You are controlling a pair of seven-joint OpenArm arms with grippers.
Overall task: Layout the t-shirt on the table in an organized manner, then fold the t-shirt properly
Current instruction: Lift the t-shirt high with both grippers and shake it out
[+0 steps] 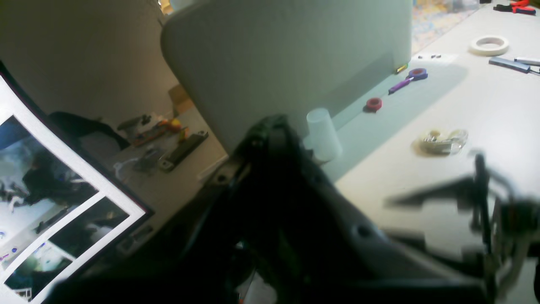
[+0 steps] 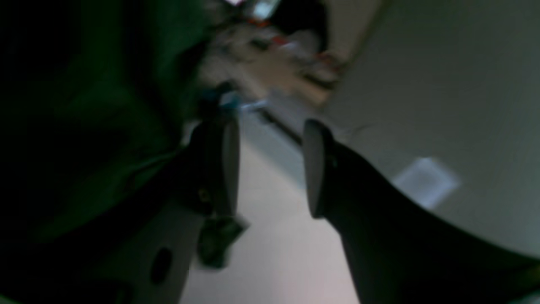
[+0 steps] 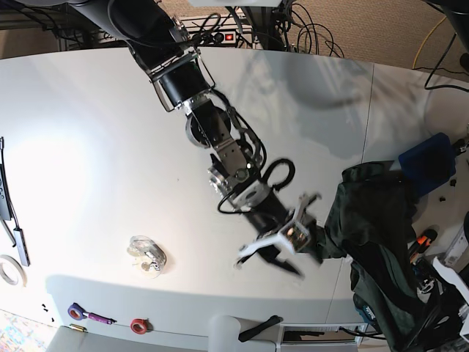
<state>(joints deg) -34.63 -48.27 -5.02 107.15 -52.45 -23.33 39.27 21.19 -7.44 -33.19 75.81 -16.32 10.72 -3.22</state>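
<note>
Right now I'm at the laying-out stage: my right gripper [image 3: 293, 238] has its jaws apart and empty, with the t-shirt [image 3: 370, 224] bunched just beyond my fingertips, hanging from my raised left gripper. My left gripper is visible; I judge it closed. Next I'd need to reach into the cloth and pull it toward the broad open surface behind me.

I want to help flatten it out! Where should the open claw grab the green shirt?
Probably the bunched edge of the t-shirt nearest the right gripper, coming in from the table's bare middle. The shirt hangs crumpled from the left gripper, so that near fold looks the easiest to pinch.
</note>
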